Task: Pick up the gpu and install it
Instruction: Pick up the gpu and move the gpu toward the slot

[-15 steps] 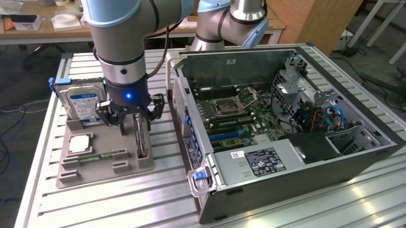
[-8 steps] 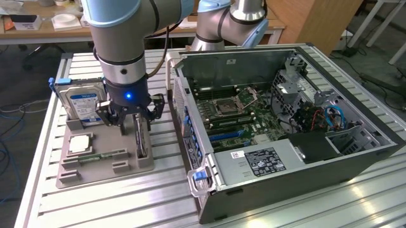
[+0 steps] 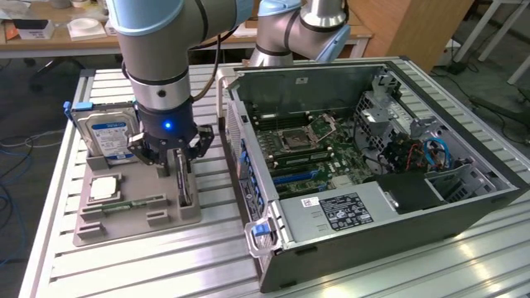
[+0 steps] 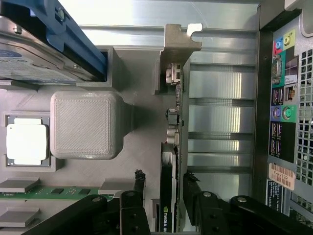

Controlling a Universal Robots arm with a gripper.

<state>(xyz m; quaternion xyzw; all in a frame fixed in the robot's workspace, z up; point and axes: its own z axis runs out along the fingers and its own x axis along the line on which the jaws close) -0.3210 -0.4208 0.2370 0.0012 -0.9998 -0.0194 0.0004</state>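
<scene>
Jaws are open, one on each side of the gpu, as I see it from the exterior view. My gripper hangs low over the gray holder. The gpu stands on its thin edge in a slot there. Toward the exterior view's left of it stands the hard drive. A chip and a memory stick lie near it in the same holder. On the exterior view's right sits the case, open on top, with its board bare inside.

In the wrist view I look down along the card. The two black fingers stand apart with the card's edge between them. I can see a thin gap on each side, so I think they are not squeezing it yet. The silver bracket is at the far end of the card, away from the fingers.

I think the job is only at its start. The gpu is in its slot and not lifted. Grabbing it, carrying it to the case and pushing it in are all left to do.
</scene>
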